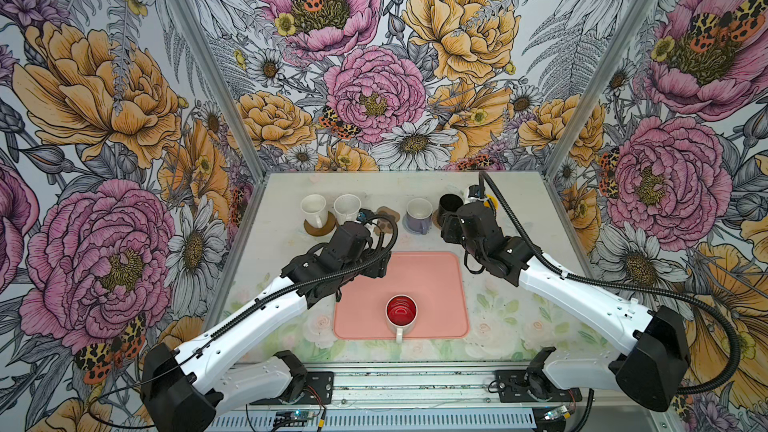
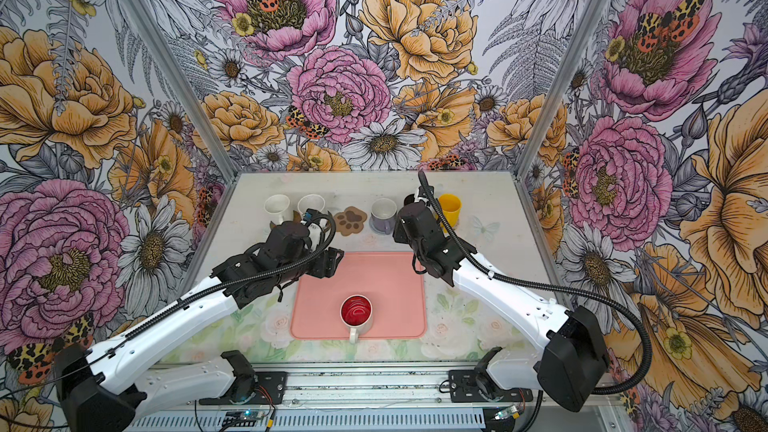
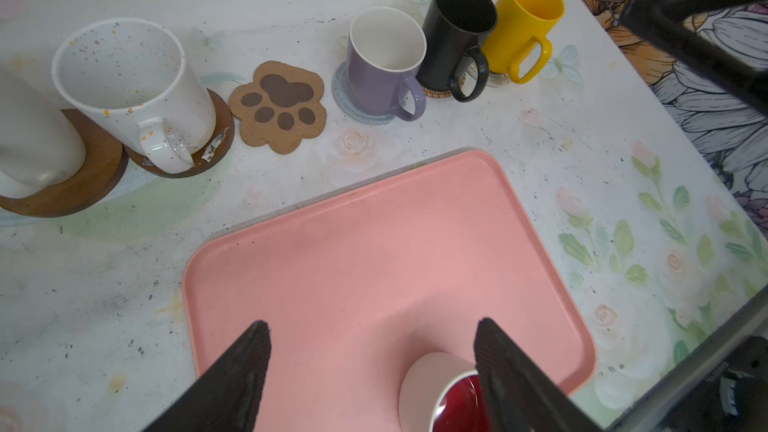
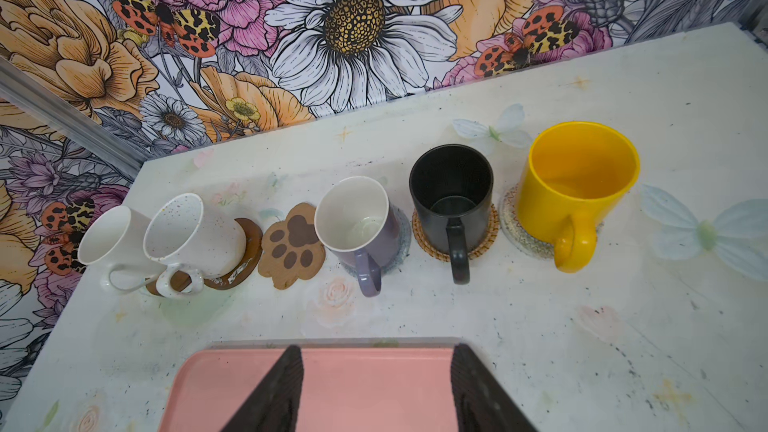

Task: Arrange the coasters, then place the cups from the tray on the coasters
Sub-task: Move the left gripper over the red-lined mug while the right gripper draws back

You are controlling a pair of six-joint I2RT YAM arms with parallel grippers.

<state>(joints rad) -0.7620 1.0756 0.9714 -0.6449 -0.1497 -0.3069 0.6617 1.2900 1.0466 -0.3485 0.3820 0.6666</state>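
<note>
Left wrist: left tool (image 3: 372, 326) spread over open tray (image 3: 374, 222), cup (image 3: 424, 384) near edge.

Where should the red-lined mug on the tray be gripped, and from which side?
Probably the wall at the rim, from above: the red-lined mug stands upright on the tray, mouth open, so one finger can go inside and one outside. Its handle points at the near edge, so take the left or far wall, clear of it. The open left gripper hangs nearest.
</note>
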